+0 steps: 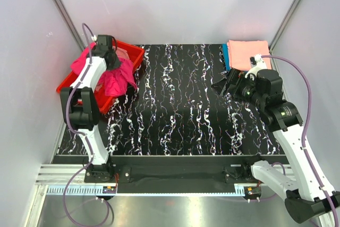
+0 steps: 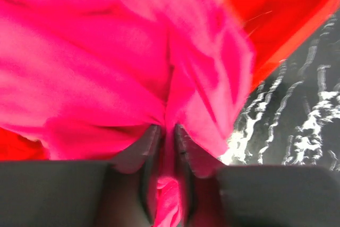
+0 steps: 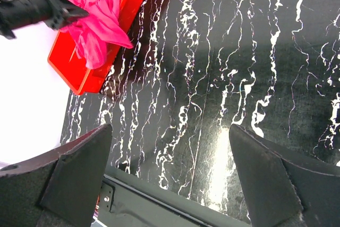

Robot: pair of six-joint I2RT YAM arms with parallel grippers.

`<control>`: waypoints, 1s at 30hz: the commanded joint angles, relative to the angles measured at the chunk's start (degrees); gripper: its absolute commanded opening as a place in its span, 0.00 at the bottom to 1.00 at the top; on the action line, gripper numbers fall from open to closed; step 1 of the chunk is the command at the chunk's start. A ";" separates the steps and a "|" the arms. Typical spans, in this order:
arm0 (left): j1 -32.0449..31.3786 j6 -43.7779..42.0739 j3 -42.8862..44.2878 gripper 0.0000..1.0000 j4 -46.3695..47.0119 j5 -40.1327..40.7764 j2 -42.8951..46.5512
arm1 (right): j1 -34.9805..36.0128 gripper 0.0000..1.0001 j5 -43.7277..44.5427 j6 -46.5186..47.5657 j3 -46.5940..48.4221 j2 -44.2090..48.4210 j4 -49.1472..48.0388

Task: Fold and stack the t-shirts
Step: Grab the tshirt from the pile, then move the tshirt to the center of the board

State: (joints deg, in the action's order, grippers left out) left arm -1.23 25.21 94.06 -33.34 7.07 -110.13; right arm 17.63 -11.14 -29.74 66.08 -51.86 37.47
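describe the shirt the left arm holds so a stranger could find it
Find the red tray in the far left corner. Spilling over its rim, pinched in the left gripper, is the hot pink t-shirt. It is crumpled and magenta; the salmon tee at far right lies folded flat.

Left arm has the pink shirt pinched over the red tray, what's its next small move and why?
Probably carry the pink t-shirt rightward onto the bare table. The left gripper is shut on a bunch of it, and the cloth hangs crumpled over the red tray, with no room to spread.
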 commanded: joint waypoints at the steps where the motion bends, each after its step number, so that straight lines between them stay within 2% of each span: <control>1: -0.17 -2.62 6.57 0.07 1.70 -3.90 4.20 | 0.30 1.00 0.15 0.56 2.38 0.00 -1.79; 2: -0.35 -3.23 8.31 0.00 2.05 -3.91 7.52 | 0.39 1.00 0.06 0.38 2.38 0.09 -1.70; 6: -2.45 -4.56 14.89 0.00 4.07 -5.39 16.07 | 0.30 1.00 0.06 -0.85 1.77 0.35 -1.88; 9: -4.99 -4.04 18.25 0.00 8.79 -12.50 23.01 | 0.39 1.00 1.20 -1.20 1.85 0.44 -1.18; 10: -5.88 -3.16 18.52 0.00 11.87 -15.57 26.51 | 0.30 1.00 2.16 -1.38 2.29 0.53 -0.39; 15: -11.41 1.94 17.48 0.00 17.25 -20.78 34.18 | 0.39 1.00 5.33 -1.99 4.22 1.05 3.29; 19: -16.51 4.76 2.92 0.00 20.59 -25.52 40.33 | 0.30 1.00 7.44 -2.34 5.28 1.76 7.34; 20: -17.91 3.98 -5.91 0.00 22.08 -25.70 42.78 | 0.39 1.00 7.88 -2.52 5.37 1.84 8.31; 22: -21.87 3.35 -14.39 0.01 22.44 -24.22 44.73 | 0.39 1.00 8.41 -2.69 5.11 2.72 10.60; 23: -22.75 4.57 -23.83 0.02 22.44 -23.77 46.04 | 0.39 1.00 8.59 -3.13 4.76 3.68 11.30; 25: -24.25 6.77 -33.37 0.21 23.84 -24.99 46.58 | 0.39 1.00 8.85 -3.75 3.44 4.57 13.06; 27: -24.87 8.89 -45.38 0.29 26.31 -25.35 45.88 | 0.30 1.00 8.59 -3.84 1.78 5.53 14.73; 28: -24.87 9.06 -48.07 0.45 26.05 -23.70 44.83 | 0.39 1.00 8.59 -3.84 1.16 5.71 15.26; 30: -24.87 8.02 -51.85 0.63 22.11 -20.71 43.95 | 0.39 1.00 9.37 -3.75 -0.59 5.98 17.10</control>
State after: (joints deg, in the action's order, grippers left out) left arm -25.80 31.70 46.89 -8.19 -15.53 -68.01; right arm 17.63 -3.62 -32.88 67.44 -46.13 50.65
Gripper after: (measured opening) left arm 0.565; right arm 0.994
